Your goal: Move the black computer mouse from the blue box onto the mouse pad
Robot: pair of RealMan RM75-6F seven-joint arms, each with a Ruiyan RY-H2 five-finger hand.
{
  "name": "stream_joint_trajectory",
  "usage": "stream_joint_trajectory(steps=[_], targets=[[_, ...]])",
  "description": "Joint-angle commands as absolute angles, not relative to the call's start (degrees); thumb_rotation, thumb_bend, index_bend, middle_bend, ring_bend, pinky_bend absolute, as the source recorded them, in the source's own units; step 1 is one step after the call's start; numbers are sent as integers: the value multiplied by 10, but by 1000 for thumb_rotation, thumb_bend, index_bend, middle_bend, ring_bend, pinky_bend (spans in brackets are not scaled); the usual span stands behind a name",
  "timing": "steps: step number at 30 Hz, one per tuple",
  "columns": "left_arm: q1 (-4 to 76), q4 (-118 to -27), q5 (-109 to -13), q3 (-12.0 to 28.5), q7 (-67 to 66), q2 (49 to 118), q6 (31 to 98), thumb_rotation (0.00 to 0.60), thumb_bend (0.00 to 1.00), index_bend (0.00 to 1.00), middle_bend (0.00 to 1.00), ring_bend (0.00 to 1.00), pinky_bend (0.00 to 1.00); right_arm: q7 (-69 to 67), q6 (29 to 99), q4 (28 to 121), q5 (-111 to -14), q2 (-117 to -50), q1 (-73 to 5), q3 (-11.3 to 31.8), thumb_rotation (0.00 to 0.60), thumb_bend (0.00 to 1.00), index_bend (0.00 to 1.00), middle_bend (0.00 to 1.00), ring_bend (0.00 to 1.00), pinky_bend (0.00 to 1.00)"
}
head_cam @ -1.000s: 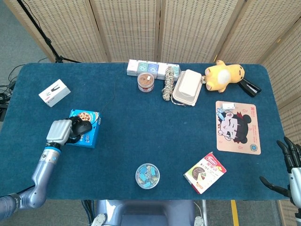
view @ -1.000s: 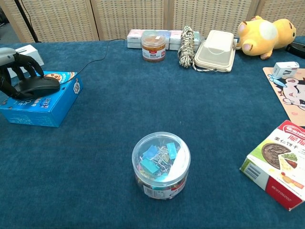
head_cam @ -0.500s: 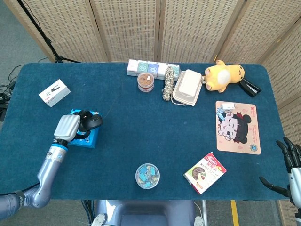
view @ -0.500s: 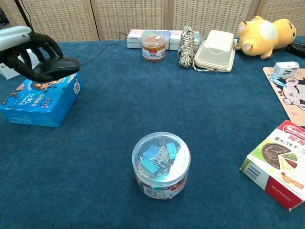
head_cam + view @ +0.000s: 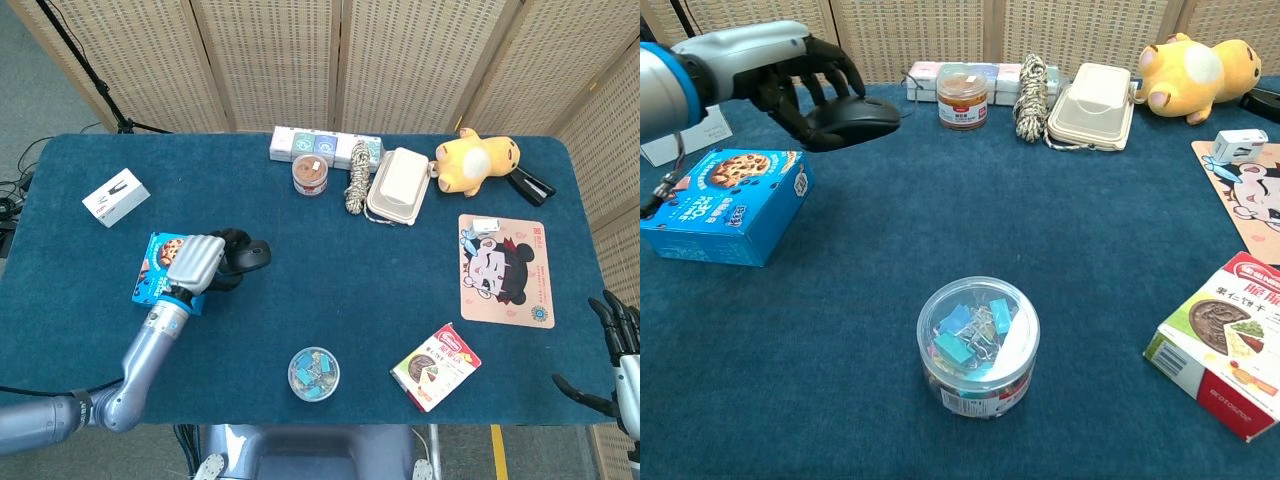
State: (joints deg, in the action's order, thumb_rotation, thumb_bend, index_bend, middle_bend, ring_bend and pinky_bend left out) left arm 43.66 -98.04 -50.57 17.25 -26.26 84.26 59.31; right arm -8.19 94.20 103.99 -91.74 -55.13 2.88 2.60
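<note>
The blue carpeted worktop is carrying a cartoon-printed mouse pad and blue cardboard biscuit box. The left hand is gripping the black computer mouse aloft, beside the box. The right hand, partly cut off, is hanging with fingers spread.

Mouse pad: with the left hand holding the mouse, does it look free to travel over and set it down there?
Probably yes. The left hand holds the mouse lifted clear of the blue box, and bare table lies between it and the mouse pad. Only a small white item occupies the pad's top corner. Whether the arm stretches that far is uncertain.
</note>
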Motion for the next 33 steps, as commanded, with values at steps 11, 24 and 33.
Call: stream_joint_trajectory(steps=[11, 24, 33], targets=[[599, -882, -367, 206, -424, 1001, 611, 600, 305, 391, 415, 423, 509, -98, 931, 1034, -901, -548, 25, 30, 600, 0, 0, 0, 0, 0], [668, -671, -380, 241, -328, 1157, 549, 600, 304, 399, 422, 428, 509, -111, 911, 1026, -878, -546, 18, 36, 600, 0, 0, 0, 0, 0], [672, -625, -397, 244, -295, 1193, 538, 600, 296, 360, 394, 366, 509, -119, 914, 1026, -880, -542, 19, 36, 600, 0, 0, 0, 0, 0]])
